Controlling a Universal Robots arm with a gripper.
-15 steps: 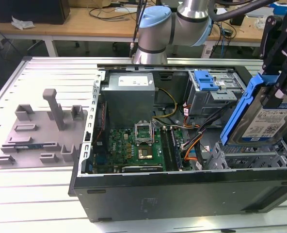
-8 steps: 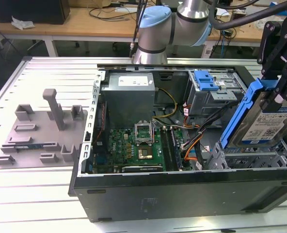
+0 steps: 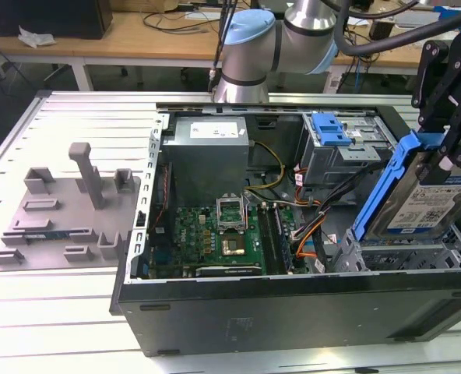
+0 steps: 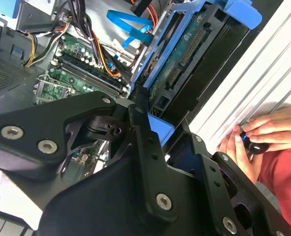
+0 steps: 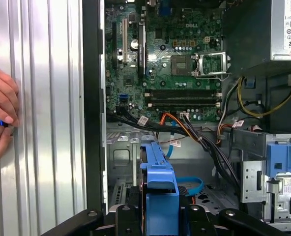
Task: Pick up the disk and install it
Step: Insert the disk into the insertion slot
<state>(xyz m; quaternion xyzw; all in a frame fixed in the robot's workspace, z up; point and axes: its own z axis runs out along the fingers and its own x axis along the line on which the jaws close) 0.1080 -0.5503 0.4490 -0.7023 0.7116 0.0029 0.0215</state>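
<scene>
Exterior view: hand [image 3: 442,152] pinches the disk [image 3: 429,204], tilted over the case [image 3: 293,312] bay, cables [image 3: 320,226] just beside.

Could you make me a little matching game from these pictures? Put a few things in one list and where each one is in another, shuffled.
Things:
1. disk
2. power supply box
3. grey moulded tray
4. hands

Places:
A. lying on the slatted table, outside the case, at the exterior view's left
B. held tilted by the gripper, at the exterior view's right end of the open case
C. beside the case, over the slatted table, fingers on a small dark object
D. fixed inside the case, next to the motherboard

Pairs: 1-B, 2-D, 3-A, 4-C
</scene>
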